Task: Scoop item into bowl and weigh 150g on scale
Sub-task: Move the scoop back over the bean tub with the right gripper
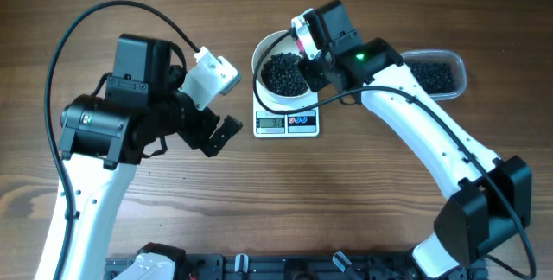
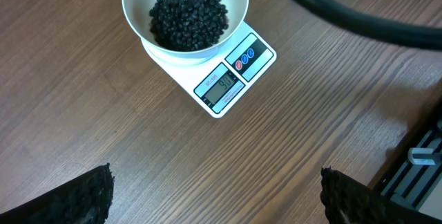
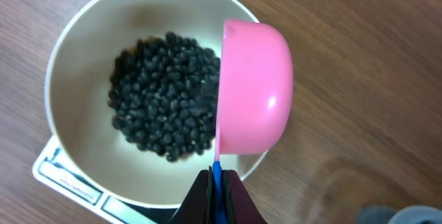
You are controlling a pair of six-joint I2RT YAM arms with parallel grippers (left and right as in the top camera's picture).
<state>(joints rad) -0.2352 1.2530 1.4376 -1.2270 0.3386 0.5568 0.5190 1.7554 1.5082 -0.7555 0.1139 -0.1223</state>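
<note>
The white bowl [image 1: 262,60] sat on the scale [image 1: 288,124] near the middle of the desk [image 1: 216,215], with a heap of black beads [image 1: 282,74] in its bottom; the right jaws were clamped on the handle of a pink scoop [image 3: 255,92] — tipped on its side over the bowl's rim, mouth toward the beads; more beads lay in a clear tub [image 1: 460,66] further right; the left jaws stood wide apart above the desk, left of the scale

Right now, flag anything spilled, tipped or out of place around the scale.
Nothing stands out. The beans lie inside the bowl, which sits level on the scale; no strays on the table. The pink scoop is tipped over the bowl, as for pouring.
</note>
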